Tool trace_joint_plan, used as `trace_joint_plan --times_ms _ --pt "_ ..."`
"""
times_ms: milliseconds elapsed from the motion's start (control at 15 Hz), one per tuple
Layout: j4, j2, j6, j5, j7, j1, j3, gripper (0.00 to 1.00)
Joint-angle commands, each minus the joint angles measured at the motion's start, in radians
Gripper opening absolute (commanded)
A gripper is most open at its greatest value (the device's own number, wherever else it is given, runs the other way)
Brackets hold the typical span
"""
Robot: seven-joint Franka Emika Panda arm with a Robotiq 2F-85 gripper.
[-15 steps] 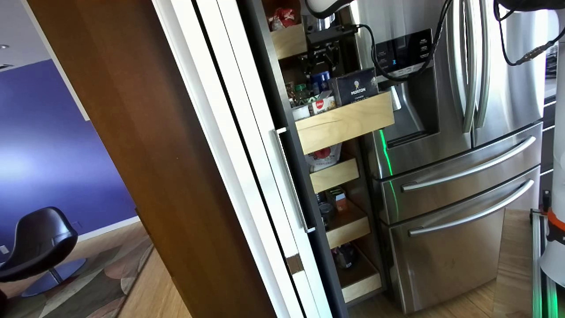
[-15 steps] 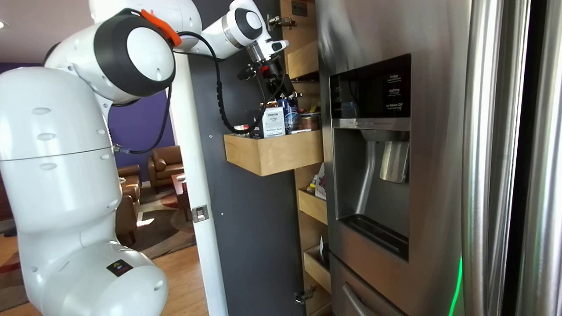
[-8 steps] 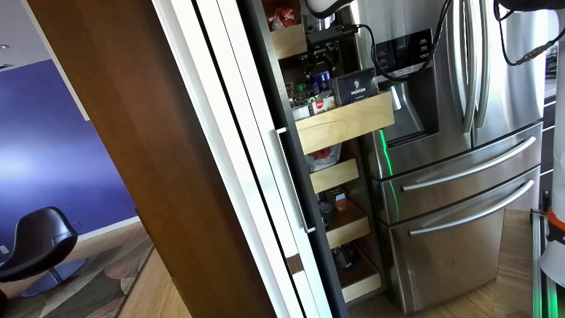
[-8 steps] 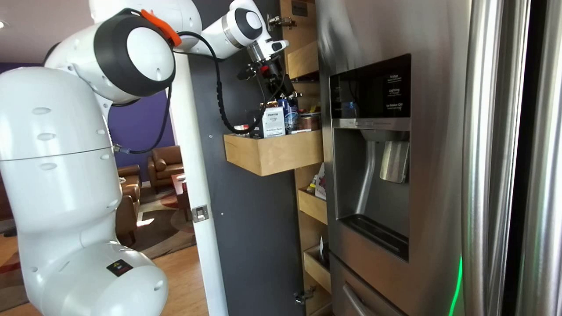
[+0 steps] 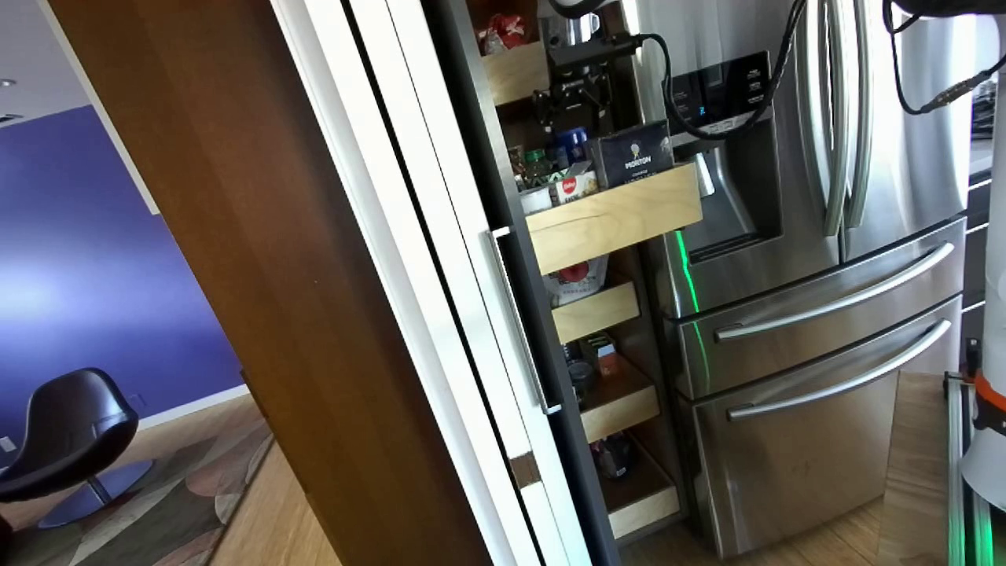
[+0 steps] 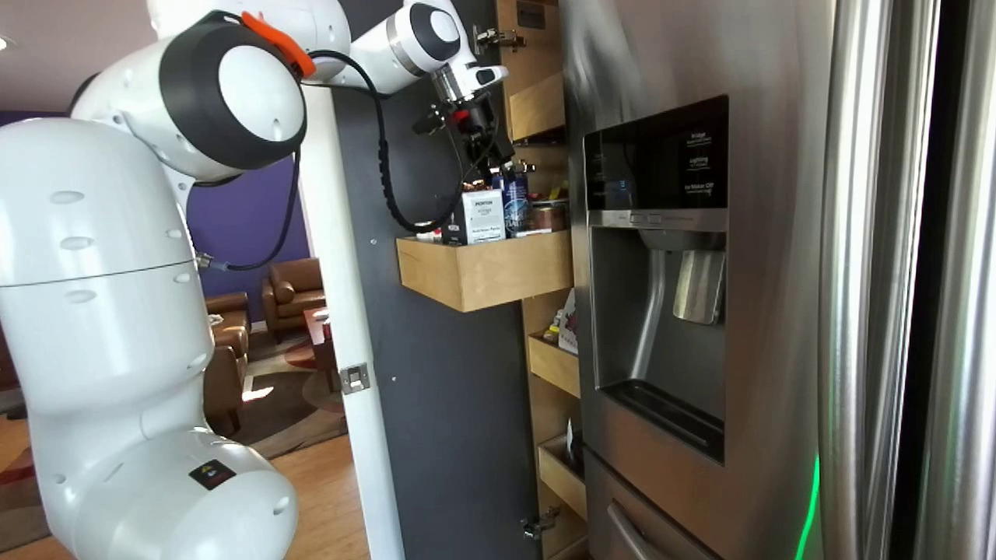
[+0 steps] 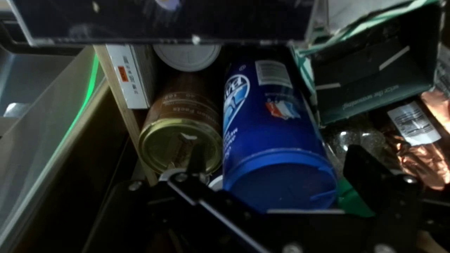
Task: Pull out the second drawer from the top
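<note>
While the steel refrigerator stands beside it, the tall cabinet holds wooden drawers one above another, and the white arm reaches over from outside. Of the drawers in view, the second drawer from the top juts well past the top drawer and the third drawer; I judge the pull largely done, though whether any travel remains does not show. It lies below the gripper, its long axis running outward from the cabinet's depth, its front on the gripper's outer side. The fingers stand spread and seem to grip nothing, so the coming move, I think, is a lift clear or a further nudge outward; either turns on missing what stands just below them.

Inside the drawer, a dark Morton box stands near the front. Behind it come a green-edged box and an upright blue canister, whose near end shows between the fingertips in the wrist view; contact cannot be made out. Just beside the canister sits a brown tin, and a green cap is smallest.
</note>
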Motion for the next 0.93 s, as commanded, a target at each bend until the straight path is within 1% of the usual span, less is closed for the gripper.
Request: trace_joint_plan --times_ms 0,67,200,333,533,867 --pt "0.058 -0.033 -0.2 0.113 -0.045 0.003 0.0 1.0" --pt "0.077 -0.036 -0.268 0.147 -0.063 0.004 0.001 1.0" --pt "0.099 -0.052 -0.363 0.17 -0.066 0.011 0.009 1.0" --pt "0.115 -0.067 -0.431 0.177 -0.058 0.024 0.023 1.0" --pt "0.122 -0.083 -0.477 0.172 -0.056 0.042 0.047 1.0" --pt "0.1 -0.107 -0.478 0.191 -0.072 0.061 0.064 1.0"
